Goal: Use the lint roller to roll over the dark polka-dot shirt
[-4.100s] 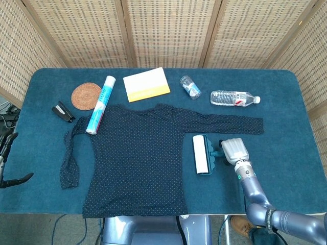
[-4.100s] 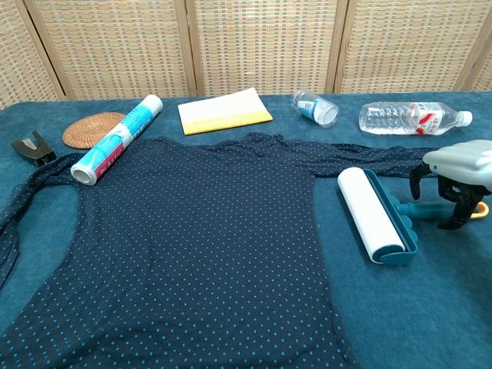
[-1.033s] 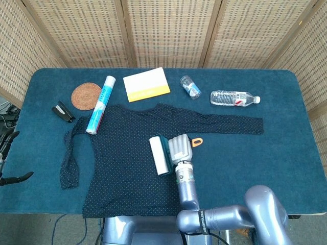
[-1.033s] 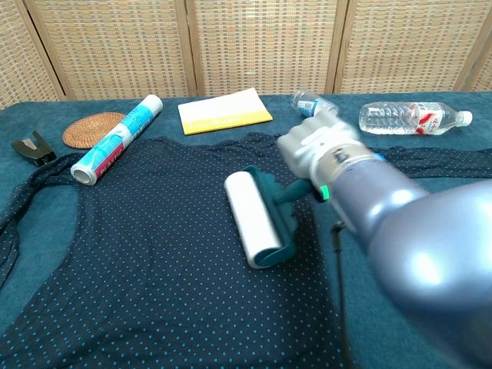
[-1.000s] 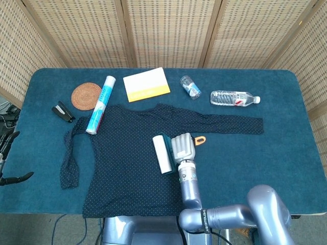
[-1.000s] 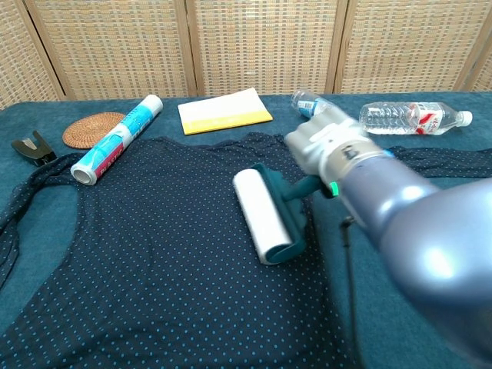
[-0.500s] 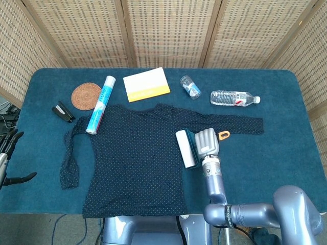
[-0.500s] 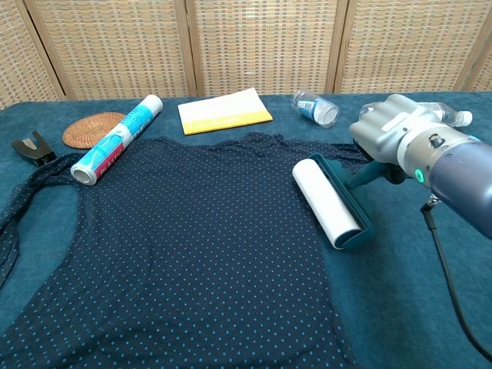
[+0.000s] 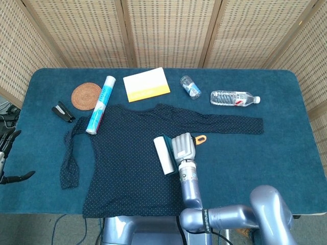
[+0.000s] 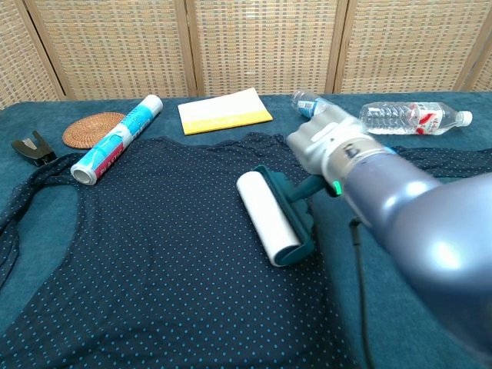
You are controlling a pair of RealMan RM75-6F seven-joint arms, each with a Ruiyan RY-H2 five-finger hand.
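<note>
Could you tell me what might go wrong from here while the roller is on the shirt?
1. The lint roller, held by the right robot hand, sits on thin, loose fabric; its sticky drum could drag and bunch the polka-dot shirt, since nothing pins it down.
2. The left robot hand waits off the table edge, so it gives no bracing.
3. A long stroke leftward might reach the plastic-wrap roll lying on the shoulder.

The right hand [image 9: 183, 147] covers most of the lint roller's handle [image 9: 200, 138], so only its orange end shows in the head view; how the fingers wrap it cannot be told. In the chest view the right arm [image 10: 415, 231] is blurred, hides part of the shirt's sleeve [image 10: 453, 159] and runs off the frame. The left hand [image 9: 6, 158] is cut by the head view's left edge. The shirt's hem [image 10: 154, 357] leaves the chest view's bottom edge.
</note>
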